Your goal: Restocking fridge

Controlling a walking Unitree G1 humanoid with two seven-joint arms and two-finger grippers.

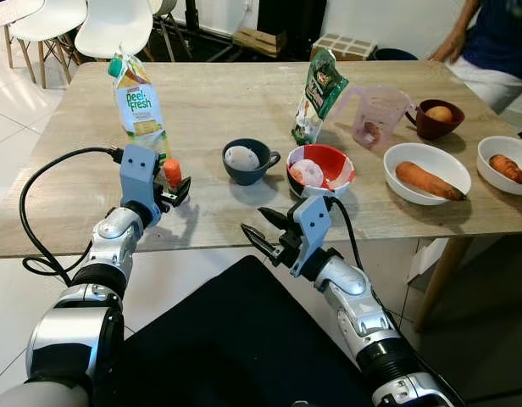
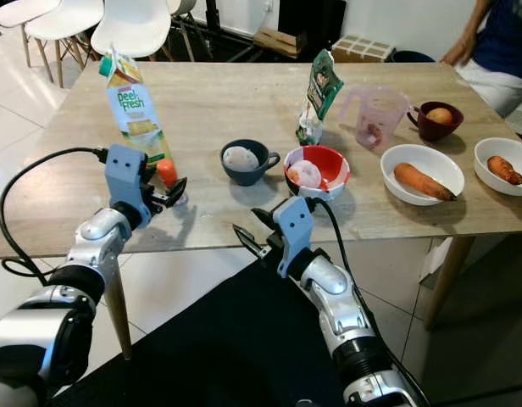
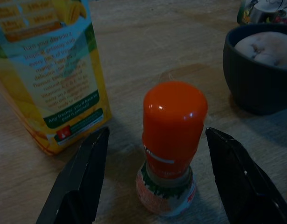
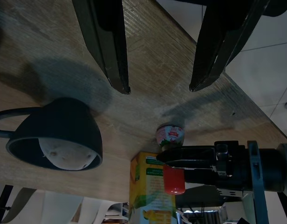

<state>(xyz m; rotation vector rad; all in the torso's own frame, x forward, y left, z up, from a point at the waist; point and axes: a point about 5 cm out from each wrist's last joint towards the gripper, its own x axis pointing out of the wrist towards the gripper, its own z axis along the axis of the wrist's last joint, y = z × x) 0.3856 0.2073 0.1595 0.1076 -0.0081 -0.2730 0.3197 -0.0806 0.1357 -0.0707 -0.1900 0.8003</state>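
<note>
The small bottle with the orange cap (image 3: 174,135) stands upright between the wide-open fingers of the left gripper (image 1: 178,192), probably untouched; the right gripper (image 1: 263,229) is open too.

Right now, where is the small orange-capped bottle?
The orange-capped bottle stands on the table's near-left part, just in front of the juice carton and left of the dark cup, between the open left tool's fingers.
</note>
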